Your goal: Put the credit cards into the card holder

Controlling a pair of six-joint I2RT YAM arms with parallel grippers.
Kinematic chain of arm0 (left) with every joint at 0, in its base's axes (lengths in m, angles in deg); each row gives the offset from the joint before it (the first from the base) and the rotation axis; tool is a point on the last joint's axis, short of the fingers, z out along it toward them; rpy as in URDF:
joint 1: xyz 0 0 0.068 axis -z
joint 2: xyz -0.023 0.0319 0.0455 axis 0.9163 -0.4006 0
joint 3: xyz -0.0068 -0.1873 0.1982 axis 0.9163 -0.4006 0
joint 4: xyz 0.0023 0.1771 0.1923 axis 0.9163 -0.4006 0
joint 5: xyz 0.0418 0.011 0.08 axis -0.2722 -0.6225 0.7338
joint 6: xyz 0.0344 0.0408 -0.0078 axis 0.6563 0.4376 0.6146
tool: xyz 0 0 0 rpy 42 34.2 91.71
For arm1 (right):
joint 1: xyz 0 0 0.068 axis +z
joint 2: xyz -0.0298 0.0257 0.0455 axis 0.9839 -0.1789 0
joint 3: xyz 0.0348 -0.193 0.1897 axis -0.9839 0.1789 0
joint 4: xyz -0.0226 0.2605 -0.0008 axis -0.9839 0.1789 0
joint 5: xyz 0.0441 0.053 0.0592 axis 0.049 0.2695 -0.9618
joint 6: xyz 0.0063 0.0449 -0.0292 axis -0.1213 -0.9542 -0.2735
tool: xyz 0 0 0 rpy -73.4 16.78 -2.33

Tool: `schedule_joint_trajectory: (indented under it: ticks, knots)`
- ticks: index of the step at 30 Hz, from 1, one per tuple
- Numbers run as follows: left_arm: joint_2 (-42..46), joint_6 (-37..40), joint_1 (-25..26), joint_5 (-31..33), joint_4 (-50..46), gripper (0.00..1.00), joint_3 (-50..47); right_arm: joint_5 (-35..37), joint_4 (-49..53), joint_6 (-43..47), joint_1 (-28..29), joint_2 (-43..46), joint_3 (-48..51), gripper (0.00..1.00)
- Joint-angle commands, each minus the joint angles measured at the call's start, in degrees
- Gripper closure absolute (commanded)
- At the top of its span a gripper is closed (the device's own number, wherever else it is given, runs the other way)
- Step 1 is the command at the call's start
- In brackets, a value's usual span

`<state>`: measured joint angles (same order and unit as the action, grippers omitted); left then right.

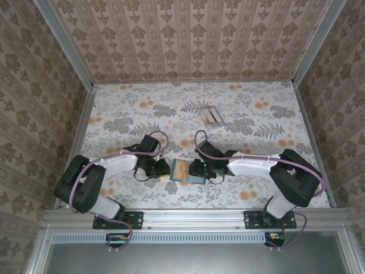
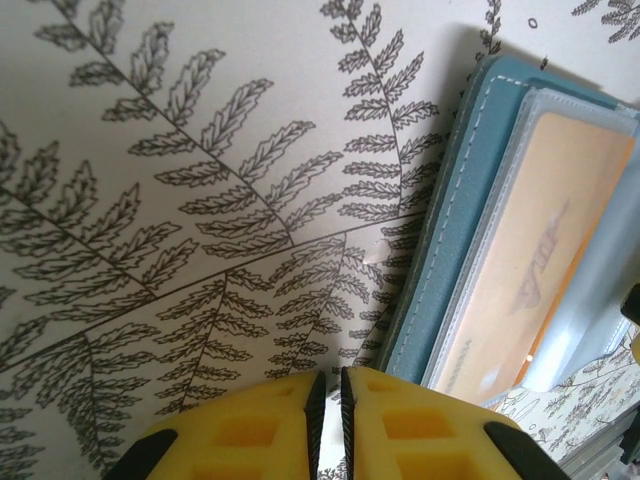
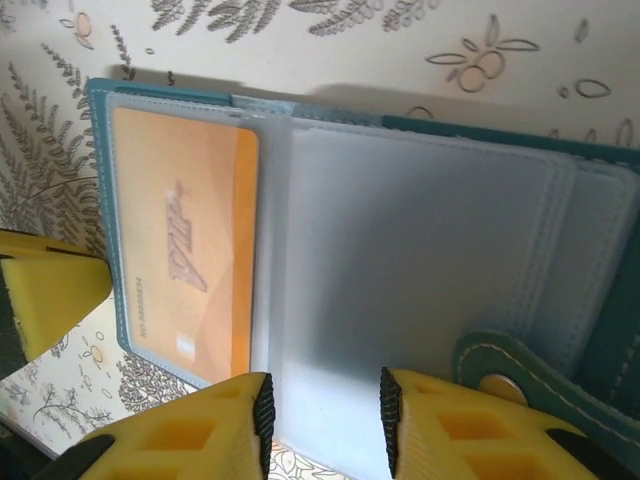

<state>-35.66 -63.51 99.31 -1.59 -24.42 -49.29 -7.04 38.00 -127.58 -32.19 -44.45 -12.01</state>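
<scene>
floral tabletop (image 1: 142, 108), damask-papered walls (image 1: 188, 34)

A table (image 1: 245, 117) covered in a pale print of grey ferns and orange blossoms stands enclosed on three sides by beige damask-patterned walls (image 1: 194, 40), with silver metal posts (image 1: 64, 44) at the far corners and a metal rail (image 1: 194, 216) along the near edge.

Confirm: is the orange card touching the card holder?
Touching. The right wrist view shows the orange card tucked under a clear pocket of the card holder, with the teal edge framing it.
</scene>
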Motion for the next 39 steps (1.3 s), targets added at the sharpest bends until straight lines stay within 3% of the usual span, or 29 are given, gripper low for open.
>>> schedule_joint_trajectory:
  ticks: [1, 8, 15, 34, 39]
  knots:
    - [-1.1, 0.6, 0.9, -0.6, 1.0, 0.83, -0.9, 3.5, 6.0, -0.5, 0.6, 2.8, 0.3, 0.61]
    - [6.2, 3.9, 0.9, 3.6, -6.1, 0.81, 2.9, 7.6, 11.5, -2.4, 2.4, 6.0, 0.7, 0.55]
    - [4.0, 2.9, 1.4, 1.1, -3.2, 0.80, 2.4, 7.0, 10.0, -3.3, 3.4, 0.1, -1.2, 0.54]
    - [1.8, 2.4, 3.0, 0.9, -1.3, 0.79, 2.4, 6.2, 10.7, -1.2, 3.6, -1.1, -4.1, 0.84]
    - [1.7, 2.5, 3.1, 0.8, -0.8, 0.79, 2.3, 5.7, 9.9, -0.9, 3.6, -1.4, -4.5, 0.85]
